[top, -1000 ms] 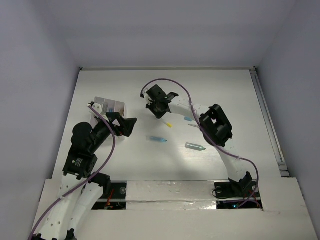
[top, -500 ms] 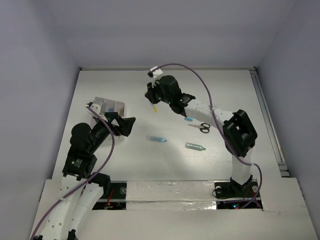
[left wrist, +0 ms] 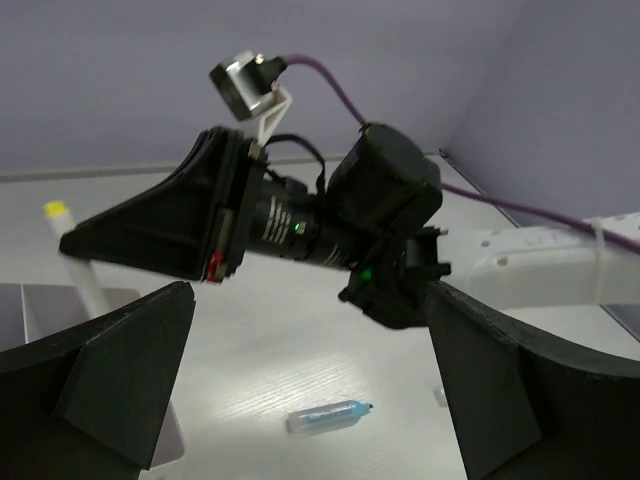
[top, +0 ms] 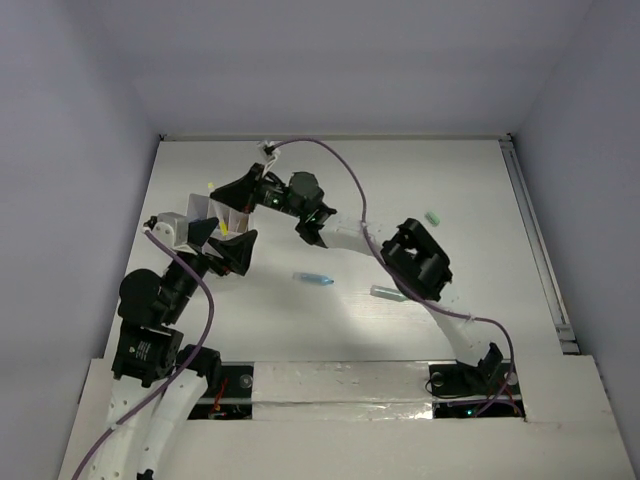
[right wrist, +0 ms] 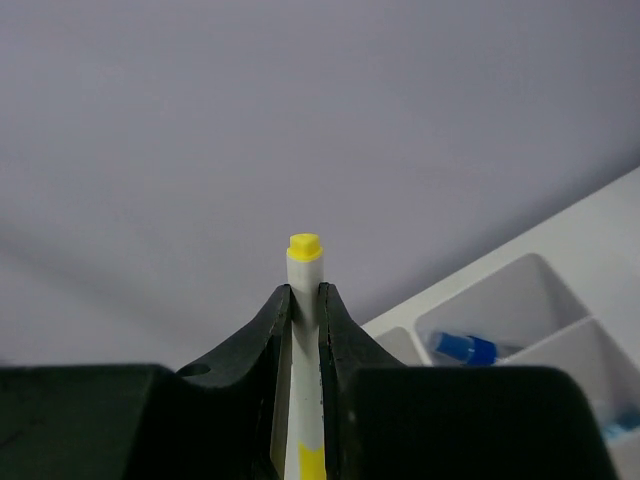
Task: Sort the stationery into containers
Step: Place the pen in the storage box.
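Note:
My right gripper (top: 222, 208) is shut on a thin white pen (right wrist: 304, 268) with a yellow tip. It holds the pen in the air over the white compartment box (top: 196, 209). In the right wrist view (right wrist: 305, 300) the box (right wrist: 560, 262) lies below to the right, with a blue capsule (right wrist: 462, 348) in one compartment. My left gripper (top: 222, 246) is open and empty just in front of the box. Its wrist view (left wrist: 310, 400) shows the right gripper (left wrist: 150, 228) holding the pen (left wrist: 82, 272), and a blue capsule (left wrist: 328, 417) on the table.
A blue capsule (top: 313, 278) lies mid-table. A teal capsule (top: 384, 292) sits partly under the right arm. A small green piece (top: 433, 217) lies at the right. The right arm stretches across the table's middle. The scissors are hidden.
My right arm has swung left from the table's back middle, carrying the pen over the box. My left arm has shifted left and up beside the box.

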Controlling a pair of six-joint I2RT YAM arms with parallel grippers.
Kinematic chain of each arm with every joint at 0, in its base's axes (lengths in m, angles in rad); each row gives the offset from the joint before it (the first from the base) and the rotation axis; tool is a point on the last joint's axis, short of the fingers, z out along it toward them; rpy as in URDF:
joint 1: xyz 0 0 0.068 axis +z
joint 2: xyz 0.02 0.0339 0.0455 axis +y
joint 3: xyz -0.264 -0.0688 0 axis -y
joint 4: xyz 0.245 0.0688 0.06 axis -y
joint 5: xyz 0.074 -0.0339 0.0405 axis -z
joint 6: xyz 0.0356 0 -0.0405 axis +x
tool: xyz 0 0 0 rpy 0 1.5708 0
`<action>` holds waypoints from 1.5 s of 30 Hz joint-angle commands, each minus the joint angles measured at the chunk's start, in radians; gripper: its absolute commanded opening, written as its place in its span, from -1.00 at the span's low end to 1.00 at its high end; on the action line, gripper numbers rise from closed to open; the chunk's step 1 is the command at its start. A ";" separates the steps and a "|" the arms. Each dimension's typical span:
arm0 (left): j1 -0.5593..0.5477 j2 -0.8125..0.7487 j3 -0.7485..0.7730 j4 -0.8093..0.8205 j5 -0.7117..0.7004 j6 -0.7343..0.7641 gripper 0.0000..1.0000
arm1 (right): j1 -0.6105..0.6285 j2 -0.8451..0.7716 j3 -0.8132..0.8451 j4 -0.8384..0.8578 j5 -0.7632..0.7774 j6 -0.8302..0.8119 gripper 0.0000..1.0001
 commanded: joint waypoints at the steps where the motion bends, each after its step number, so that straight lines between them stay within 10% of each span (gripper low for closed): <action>1: -0.003 -0.018 0.025 0.047 -0.041 0.018 0.98 | 0.053 0.024 0.130 0.126 -0.024 0.051 -0.92; 14: -0.013 -0.027 0.020 0.039 -0.054 0.020 0.98 | 0.165 0.290 0.496 -0.084 0.111 -0.026 -0.93; 35: -0.022 -0.028 0.017 0.042 -0.048 0.017 0.98 | 0.165 0.350 0.457 -0.111 0.240 -0.092 -0.83; 45: -0.022 -0.027 0.015 0.044 -0.047 0.015 0.98 | 0.165 0.253 0.348 -0.050 0.211 -0.152 -0.11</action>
